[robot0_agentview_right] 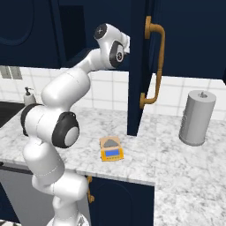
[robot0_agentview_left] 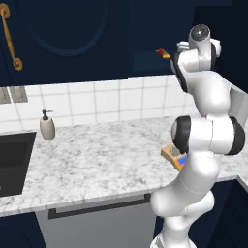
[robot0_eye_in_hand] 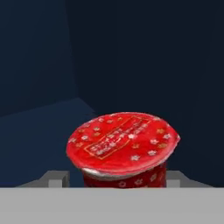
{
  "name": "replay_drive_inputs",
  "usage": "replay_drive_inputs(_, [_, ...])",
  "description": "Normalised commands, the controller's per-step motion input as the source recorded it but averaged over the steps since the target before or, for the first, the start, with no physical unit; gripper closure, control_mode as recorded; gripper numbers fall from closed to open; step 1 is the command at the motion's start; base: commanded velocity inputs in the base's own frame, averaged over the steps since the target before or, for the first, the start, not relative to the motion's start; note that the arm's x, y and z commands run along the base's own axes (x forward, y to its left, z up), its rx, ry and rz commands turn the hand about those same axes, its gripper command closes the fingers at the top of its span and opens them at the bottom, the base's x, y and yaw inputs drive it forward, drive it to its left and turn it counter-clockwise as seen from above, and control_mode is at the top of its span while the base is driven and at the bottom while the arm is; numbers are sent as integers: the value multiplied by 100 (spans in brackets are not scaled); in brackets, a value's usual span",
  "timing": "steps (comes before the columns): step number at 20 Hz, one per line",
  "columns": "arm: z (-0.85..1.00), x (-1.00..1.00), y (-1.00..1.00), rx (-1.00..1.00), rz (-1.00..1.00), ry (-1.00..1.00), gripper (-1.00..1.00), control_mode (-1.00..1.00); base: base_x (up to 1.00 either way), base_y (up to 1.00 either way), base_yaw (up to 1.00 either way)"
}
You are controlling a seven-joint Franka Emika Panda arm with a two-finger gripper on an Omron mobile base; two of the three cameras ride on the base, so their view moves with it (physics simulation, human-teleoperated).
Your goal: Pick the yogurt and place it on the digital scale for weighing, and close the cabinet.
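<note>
The yogurt is a small red cup with a starred foil lid, upright on the dark shelf inside the navy cabinet. My gripper is open and reaches into the cabinet, one grey fingertip on each side of the cup's base, with a gap on the left. The cabinet door stands open edge-on, with its curved brass handle facing right. The digital scale lies bare on the marble counter below the door, and the arm partly hides the scale in the left base view.
A flat red-and-yellow packet shows at the cabinet opening beside the hand. A white soap dispenser stands by the dark sink. A grey cylinder stands right of the door. A grey drawer with a black bar sits under the counter.
</note>
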Motion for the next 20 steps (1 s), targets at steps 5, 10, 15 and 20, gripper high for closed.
replay_drive_inputs(5, [-3, 4, -49, 10, 0, -1, 100, -100, 0, 0, 0])
replay_drive_inputs(10, [-1, -12, -28, 9, 0, -11, 100, -100, 0, 0, 0])
replay_drive_inputs(15, [0, -91, 7, 10, 0, -35, 100, -100, 0, 0, 0])
replay_drive_inputs(20, [0, -100, 16, 10, 0, -38, 100, -100, 0, 0, 0])
